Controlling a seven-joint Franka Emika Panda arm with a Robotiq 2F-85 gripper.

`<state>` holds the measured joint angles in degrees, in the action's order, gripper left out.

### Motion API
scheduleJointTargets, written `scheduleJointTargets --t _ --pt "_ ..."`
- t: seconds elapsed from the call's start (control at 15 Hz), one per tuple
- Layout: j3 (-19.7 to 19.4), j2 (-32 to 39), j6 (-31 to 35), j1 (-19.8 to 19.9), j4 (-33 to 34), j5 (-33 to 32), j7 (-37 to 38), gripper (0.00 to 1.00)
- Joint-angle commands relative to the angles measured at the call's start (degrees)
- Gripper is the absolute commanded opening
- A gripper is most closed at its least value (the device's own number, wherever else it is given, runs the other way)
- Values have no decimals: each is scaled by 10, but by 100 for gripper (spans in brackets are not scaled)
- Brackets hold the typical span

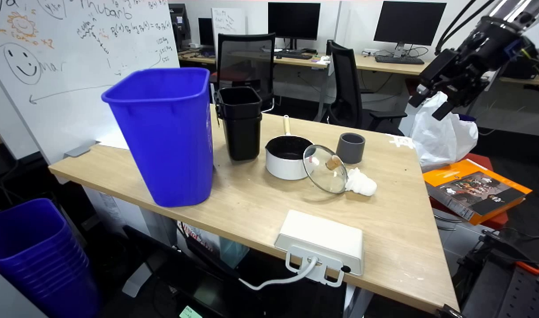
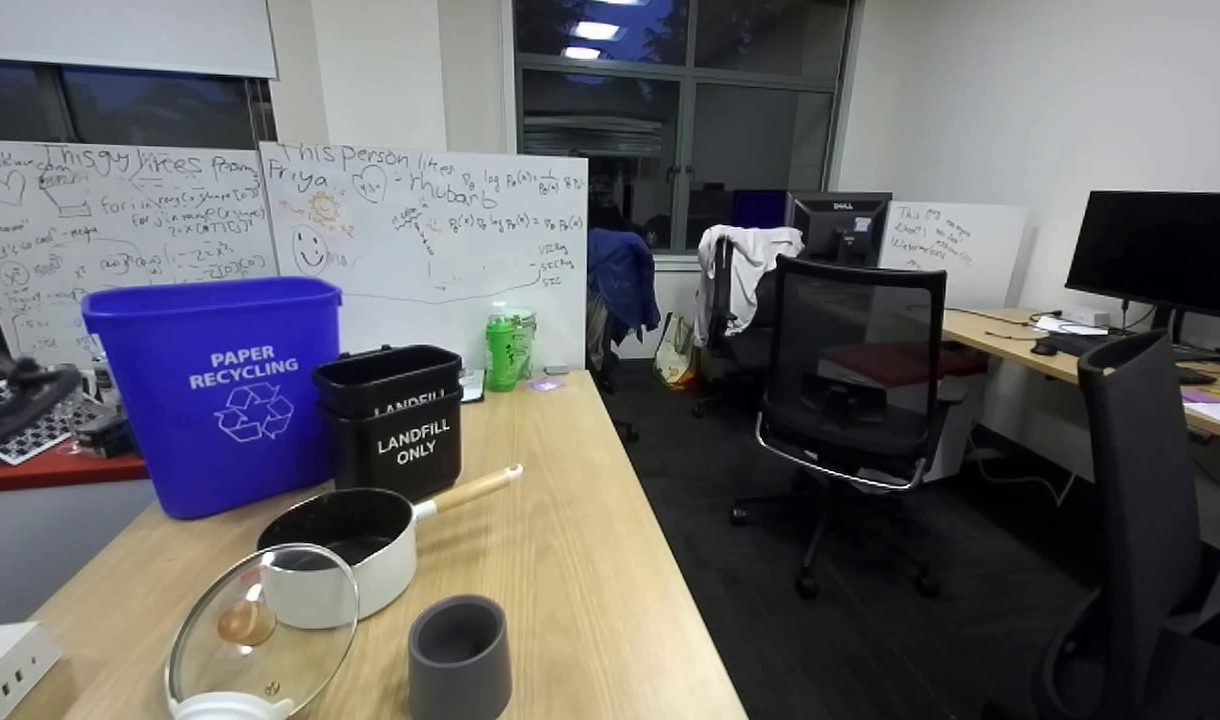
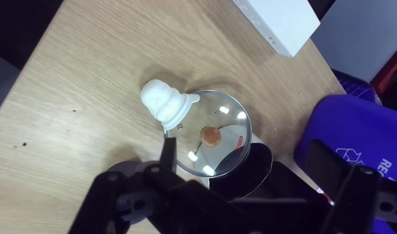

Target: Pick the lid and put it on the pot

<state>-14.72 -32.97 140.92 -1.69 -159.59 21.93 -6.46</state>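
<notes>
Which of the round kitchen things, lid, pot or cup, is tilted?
The glass lid with the brown knob: it slants in both exterior views, while the white pot and the grey cup stand upright.

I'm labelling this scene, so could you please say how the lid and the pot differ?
The lid is clear, whereas the pot is white outside and dark inside. The lid is tilted; the pot stands upright. The lid has a knob, the pot a long handle. Both are round.
</notes>
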Motion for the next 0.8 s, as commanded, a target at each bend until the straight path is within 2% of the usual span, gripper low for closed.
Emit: scheduleJointTargets --t 0.0,0.2,0.4,0.53,0.6,0.73 --pt "-17 62 63 -51 -1 63 -79 100" --pt "-21 127 140 -99 -3 118 -153 100" --pt "-21 184 219 -149 -4 219 -271 100" --pt "-23 208 262 -188 -5 312 -351 100" --pt "-12 194 225 -159 -5 257 -288 100" --pt "-12 211 252 -180 -4 294 -325 100"
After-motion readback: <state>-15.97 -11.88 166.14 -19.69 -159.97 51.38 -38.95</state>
